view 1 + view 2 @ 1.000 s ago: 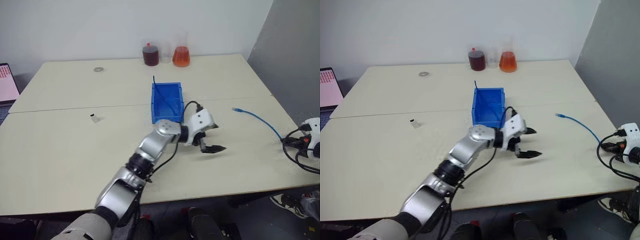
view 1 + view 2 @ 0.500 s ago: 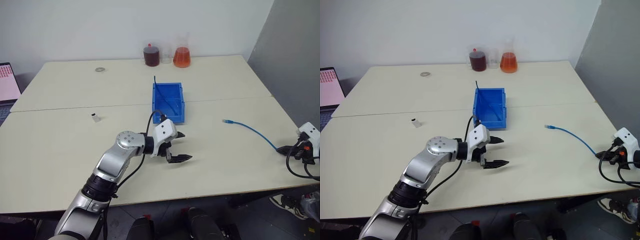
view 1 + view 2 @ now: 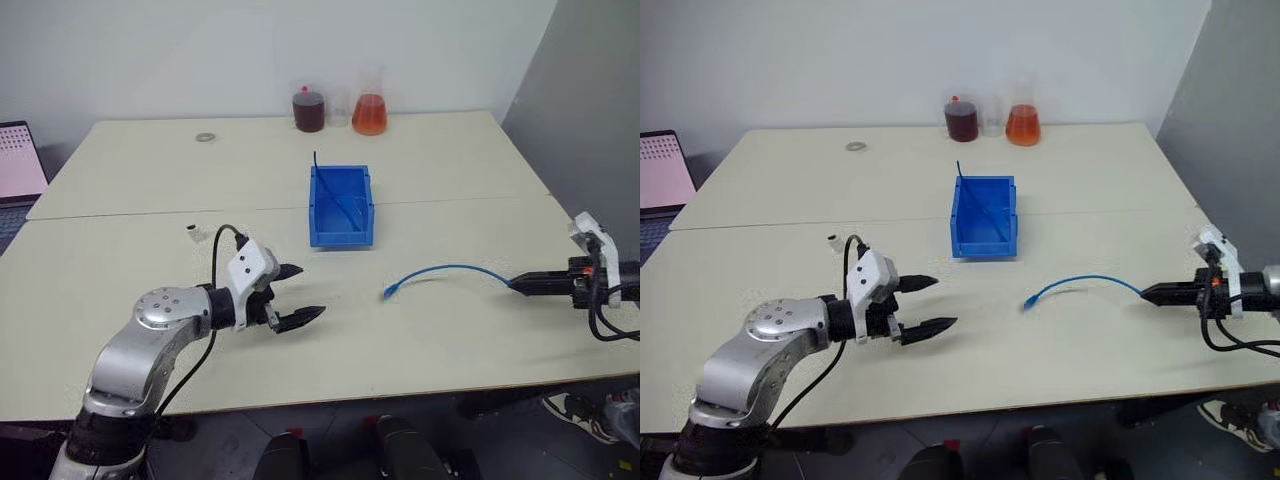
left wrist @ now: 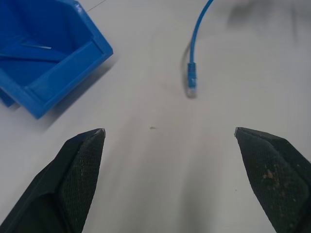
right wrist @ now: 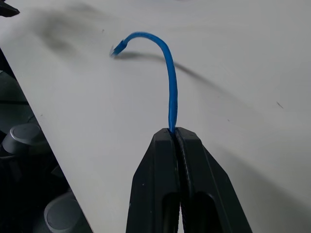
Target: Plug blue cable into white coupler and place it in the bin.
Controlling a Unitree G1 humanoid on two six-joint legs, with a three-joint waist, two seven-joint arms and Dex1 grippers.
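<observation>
Cut off by the frame edge: far part of the bin (image 4: 46, 63), beside the left gripper (image 4: 167, 138). Hidden between the right gripper (image 5: 173, 132) fingers: tail of the blue cable (image 5: 171, 92). Too small to tell: socket opening of the white coupler (image 3: 191, 234). Blurred: cable's plug tip.

place: lab | evidence: glass flasks (image 3: 368, 108) of coloured liquid on a pale worktable (image 3: 120, 180)

Bright even indoor light, soft shadows on the table (image 3: 450, 330), blurred wrist-view backgrounds
</observation>
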